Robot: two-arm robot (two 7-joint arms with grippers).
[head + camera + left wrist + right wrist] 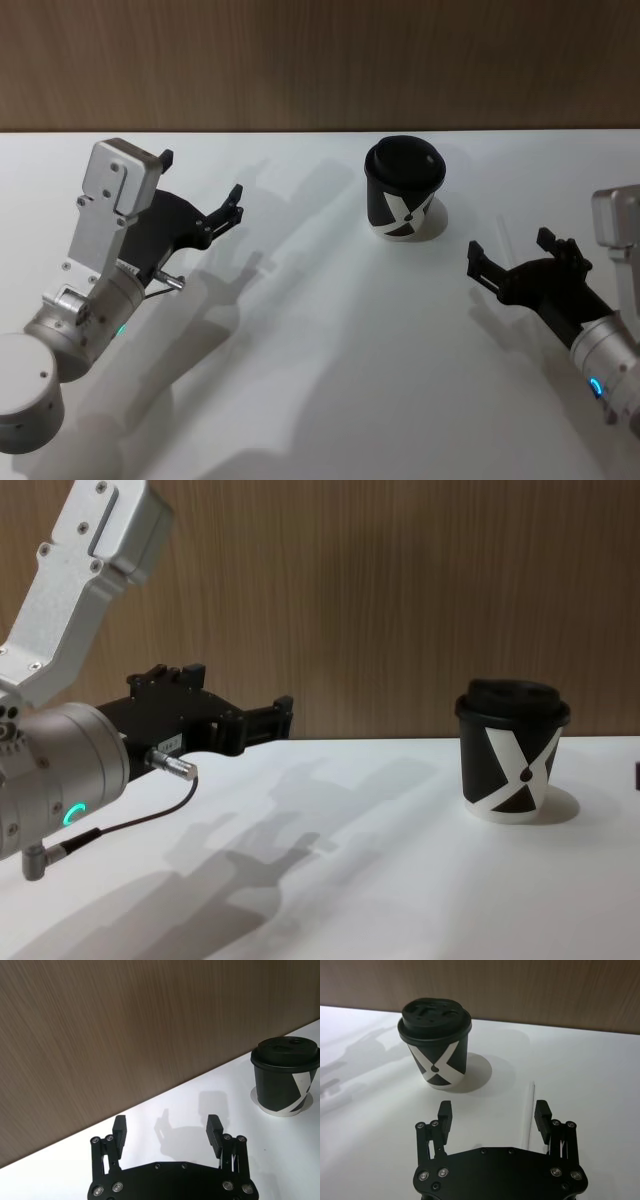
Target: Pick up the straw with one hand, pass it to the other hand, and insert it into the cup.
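Note:
The cup is black with a white X pattern and a black domed lid, and it stands upright at the back middle of the white table; it also shows in the chest view as cup. The straw, thin and white, lies flat on the table to the right of the cup, under my right gripper and close to one finger. My right gripper hovers open at the right, pointing toward the cup. At the left, my left gripper is low over the table and open, holding nothing; the left wrist view shows this gripper well apart from the cup.
A wood-grain wall runs along the table's far edge just behind the cup. The white table stretches bare between the two arms and toward the front.

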